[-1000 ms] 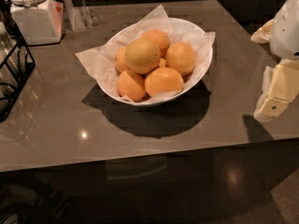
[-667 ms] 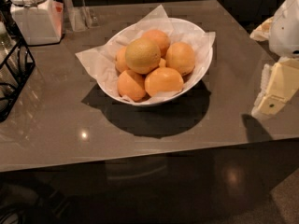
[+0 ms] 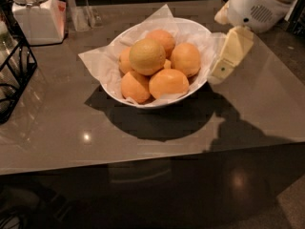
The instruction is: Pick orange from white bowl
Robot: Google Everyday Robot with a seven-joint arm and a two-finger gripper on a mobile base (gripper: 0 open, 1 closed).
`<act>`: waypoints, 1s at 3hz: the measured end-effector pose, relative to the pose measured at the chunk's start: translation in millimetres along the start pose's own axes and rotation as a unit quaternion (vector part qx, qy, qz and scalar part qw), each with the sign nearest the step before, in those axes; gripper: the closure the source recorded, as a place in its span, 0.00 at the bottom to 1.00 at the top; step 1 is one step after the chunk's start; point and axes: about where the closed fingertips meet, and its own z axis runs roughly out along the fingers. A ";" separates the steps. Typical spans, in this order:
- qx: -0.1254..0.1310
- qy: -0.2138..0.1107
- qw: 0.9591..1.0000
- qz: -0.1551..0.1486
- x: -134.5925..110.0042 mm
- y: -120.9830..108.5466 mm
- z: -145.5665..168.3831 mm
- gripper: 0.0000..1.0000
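Note:
The orange (image 3: pixel 147 56), the largest and palest yellowish-tan fruit, lies on top of several smaller, brighter orange fruits (image 3: pixel 168 83) in the white bowl (image 3: pixel 143 102). The bowl stands mid-table, and its crinkled white paper (image 3: pixel 95 62) sticks out past the rim. My gripper (image 3: pixel 221 72), cream-coloured under a white wrist housing (image 3: pixel 255 6), hangs just outside the bowl's right rim, to the right of the orange and holding nothing.
A white lidded jar (image 3: pixel 35 14) stands at the back left, with a clear glass item (image 3: pixel 83 13) beside it. A black wire rack (image 3: pixel 12 75) sits at the left edge. The glossy grey table (image 3: pixel 57 128) ends at its front edge below the bowl.
My gripper has moved left and farther back, from the table's right side to right beside the bowl's right rim. The bowl and fruits have not moved.

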 end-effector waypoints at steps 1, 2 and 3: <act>-0.009 -0.035 0.999 -0.011 -50.0 -29.1 14.5 0.00; -0.003 -0.042 0.999 -0.016 -57.4 -32.7 11.3 0.00; -0.002 -0.050 0.999 -0.012 -58.3 -32.6 12.4 0.00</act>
